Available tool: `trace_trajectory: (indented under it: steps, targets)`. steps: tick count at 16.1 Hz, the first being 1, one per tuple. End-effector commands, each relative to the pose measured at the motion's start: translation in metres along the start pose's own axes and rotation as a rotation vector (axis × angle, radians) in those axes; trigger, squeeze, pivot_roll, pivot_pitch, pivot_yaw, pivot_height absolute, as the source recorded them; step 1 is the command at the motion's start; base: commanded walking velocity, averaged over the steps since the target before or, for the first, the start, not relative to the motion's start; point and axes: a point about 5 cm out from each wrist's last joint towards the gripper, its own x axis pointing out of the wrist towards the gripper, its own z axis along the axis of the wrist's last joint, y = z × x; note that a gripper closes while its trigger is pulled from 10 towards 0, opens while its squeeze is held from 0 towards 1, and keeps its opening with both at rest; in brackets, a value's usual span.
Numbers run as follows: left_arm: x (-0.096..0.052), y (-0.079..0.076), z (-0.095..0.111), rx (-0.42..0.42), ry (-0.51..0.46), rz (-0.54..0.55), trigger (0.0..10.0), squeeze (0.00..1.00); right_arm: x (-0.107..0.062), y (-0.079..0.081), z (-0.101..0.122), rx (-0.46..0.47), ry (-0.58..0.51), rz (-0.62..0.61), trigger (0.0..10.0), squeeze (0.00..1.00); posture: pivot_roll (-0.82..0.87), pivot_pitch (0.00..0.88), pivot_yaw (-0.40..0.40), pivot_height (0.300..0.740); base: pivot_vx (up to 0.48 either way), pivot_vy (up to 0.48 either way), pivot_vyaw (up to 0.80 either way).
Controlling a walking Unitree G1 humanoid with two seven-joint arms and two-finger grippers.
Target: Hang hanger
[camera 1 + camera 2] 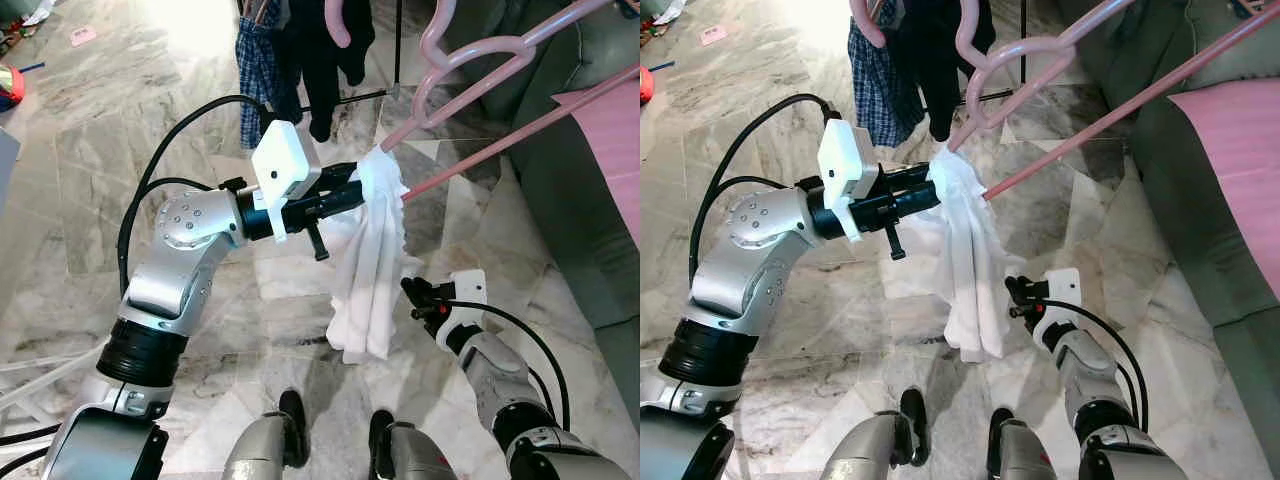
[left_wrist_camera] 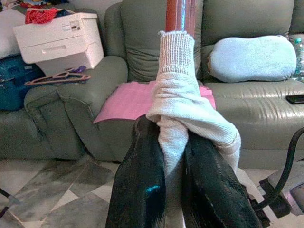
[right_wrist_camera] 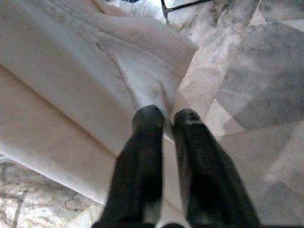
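Jaws closed tight, our left gripper (image 1: 352, 190) pinches the white knitted garment (image 1: 370, 270) where it is bunched over the end of the pink plastic hanger (image 1: 470, 62), so that cloth and bar are clamped as one and the garment cannot slide off while we carry it. From the left wrist we see the two black fingers (image 2: 137, 190) squeezed on the ribbed fabric, with the hanger's bar rising straight out beyond them. Our right gripper (image 1: 422, 297) waits lower down, just beside the hanging hem, its jaws closed on the edge of the cloth; we judge it is there to steady the cloth. The hanger hangs in the air before us, above the marble floor (image 1: 120, 130). Its long axis runs from the gripped end up and away to our right, toward the grey-green sofa (image 1: 590, 230), and its hook points up, near the dark clothes (image 1: 300, 50) already hung ahead.
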Motion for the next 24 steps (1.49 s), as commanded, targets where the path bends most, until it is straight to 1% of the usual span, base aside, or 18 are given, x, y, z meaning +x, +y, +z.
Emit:
trace_trajectory:
  steps: [1, 2, 3, 6, 7, 8, 10, 12, 14, 15, 16, 17, 18, 19, 21, 22, 24]
  targets:
    - [-0.004, 0.002, 0.004, 0.031, -0.015, 0.016, 0.0, 0.00, -0.005, -0.001, -0.006, -0.008, 0.014, -0.012, 0.0, 0.00, 0.09, 0.324, 0.087, 0.740, 0.000, 0.000, 0.00]
    - [-0.009, 0.003, -0.004, 0.032, 0.015, 0.034, 0.0, 0.00, -0.006, -0.007, 0.002, -0.046, -0.027, -0.026, 0.0, 0.00, 0.09, 0.323, 0.084, 0.740, 0.000, 0.000, 0.00]
    - [-0.011, 0.003, -0.008, 0.018, 0.021, 0.047, 0.0, 0.00, -0.008, -0.012, 0.006, -0.064, -0.050, -0.042, 0.0, 0.00, 0.08, 0.320, 0.081, 0.740, 0.000, 0.000, 0.00]
    - [-0.019, 0.003, -0.020, -0.013, 0.054, 0.080, 0.0, 0.00, -0.020, -0.034, 0.023, -0.106, -0.132, -0.127, 0.0, 0.00, 0.06, 0.321, 0.072, 0.740, 0.000, 0.000, 0.00]
    - [-0.019, 0.003, -0.020, -0.013, 0.054, 0.080, 0.0, 0.00, -0.020, -0.034, 0.023, -0.106, -0.132, -0.127, 0.0, 0.00, 0.06, 0.321, 0.072, 0.740, 0.000, 0.000, 0.00]
    - [-0.019, 0.003, -0.023, -0.017, 0.058, 0.082, 0.0, 0.00, -0.024, -0.042, 0.027, -0.123, -0.145, -0.157, 0.0, 0.00, 0.05, 0.319, 0.072, 0.740, 0.000, 0.000, 0.00]
    - [-0.020, 0.002, -0.028, -0.028, 0.070, 0.086, 0.0, 0.00, -0.026, -0.046, 0.031, -0.148, -0.156, -0.172, 0.0, 0.00, 0.06, 0.316, 0.072, 0.740, 0.000, 0.000, 0.00]
    - [-0.027, -0.002, -0.043, -0.060, 0.108, 0.100, 0.0, 0.00, -0.027, -0.047, 0.045, -0.214, -0.208, -0.188, 0.0, 0.00, 0.05, 0.315, 0.072, 0.740, 0.000, 0.000, 0.00]
    - [-0.040, -0.012, -0.068, -0.108, 0.175, 0.124, 0.0, 0.00, -0.032, -0.055, 0.069, -0.306, -0.293, -0.230, 0.0, 0.00, 0.04, 0.316, 0.069, 0.740, 0.000, 0.000, 0.00]
    - [-0.045, -0.017, -0.075, -0.118, 0.197, 0.121, 0.0, 0.00, -0.035, -0.058, 0.079, -0.327, -0.328, -0.246, 0.0, 0.00, 0.04, 0.316, 0.069, 0.740, 0.000, 0.000, 0.00]
    - [-0.049, -0.021, -0.082, -0.157, 0.203, 0.140, 0.0, 0.00, -0.038, -0.060, 0.088, -0.342, -0.359, -0.259, 0.0, 0.00, 0.04, 0.318, 0.065, 0.740, 0.000, 0.000, 0.00]
    - [-0.057, -0.027, -0.098, -0.182, 0.252, 0.164, 0.0, 0.00, -0.043, -0.063, 0.102, -0.376, -0.400, -0.277, 0.0, 0.00, 0.02, 0.322, 0.061, 0.740, 0.000, 0.000, 0.00]
    - [-0.059, -0.028, -0.102, -0.185, 0.265, 0.168, 0.0, 0.00, -0.044, -0.064, 0.105, -0.382, -0.408, -0.280, 0.0, 0.00, 0.02, 0.323, 0.059, 0.740, 0.000, 0.000, 0.00]
    - [-0.065, -0.032, -0.113, -0.213, 0.293, 0.185, 0.0, 0.00, -0.047, -0.065, 0.114, -0.408, -0.434, -0.290, 0.0, 0.00, 0.01, 0.326, 0.057, 0.740, 0.000, 0.000, 0.00]
    - [-0.068, -0.036, -0.119, -0.252, 0.307, 0.176, 0.0, 0.00, -0.049, -0.064, 0.121, -0.422, -0.447, -0.294, 0.0, 0.00, 0.01, 0.327, 0.055, 0.740, 0.000, 0.000, 0.00]
    - [-0.071, -0.039, -0.123, -0.284, 0.314, 0.158, 0.0, 0.00, -0.050, -0.062, 0.125, -0.436, -0.455, -0.294, 0.0, 0.00, 0.00, 0.326, 0.053, 0.740, 0.000, 0.000, 0.00]
    - [-0.074, -0.041, -0.128, -0.313, 0.325, 0.149, 0.0, 0.00, -0.051, -0.060, 0.132, -0.453, -0.467, -0.285, 0.0, 0.00, 0.00, 0.328, 0.052, 0.740, 0.000, 0.000, 0.00]
